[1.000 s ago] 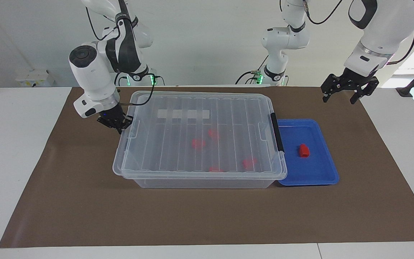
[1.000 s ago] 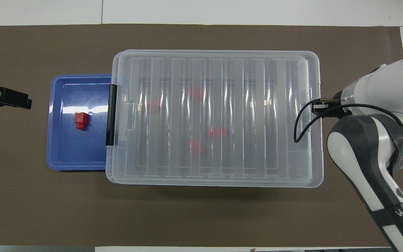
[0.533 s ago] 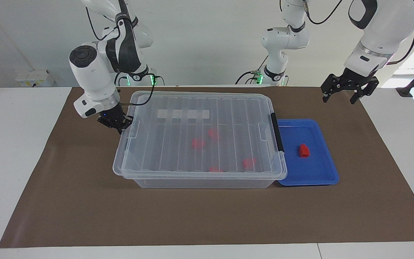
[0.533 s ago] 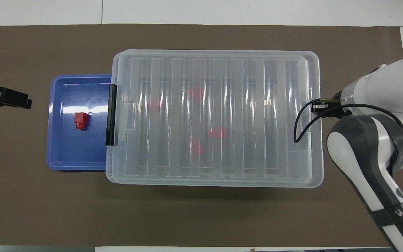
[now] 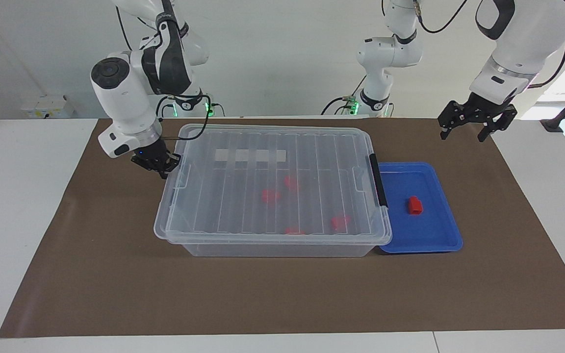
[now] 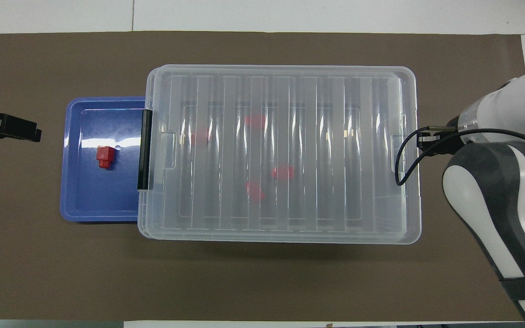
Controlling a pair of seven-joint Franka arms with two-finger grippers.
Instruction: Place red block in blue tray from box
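Note:
The red block (image 5: 415, 205) (image 6: 105, 157) stands in the blue tray (image 5: 439, 241) (image 6: 80, 200), which lies against the box's latch end. The box (image 5: 272, 147) (image 6: 280, 82) is a clear bin with its ribbed lid down. My right gripper (image 5: 161, 168) is shut with nothing in it, just off the box's corner toward the right arm's end; in the overhead view it shows at the wrist's end. My left gripper (image 5: 462, 137) hangs open over the brown mat, off the tray toward the left arm's end, holding nothing.
Several other red pieces (image 5: 270, 195) (image 6: 283, 172) lie inside the box under the lid. A black latch handle (image 5: 378, 180) sits at the box's tray end. The brown mat (image 5: 282, 294) covers the table between white margins.
My right gripper has drawn slightly up and away from the box's end, toward the right arm's end of the table. The left arm, box, tray and red block have not moved.

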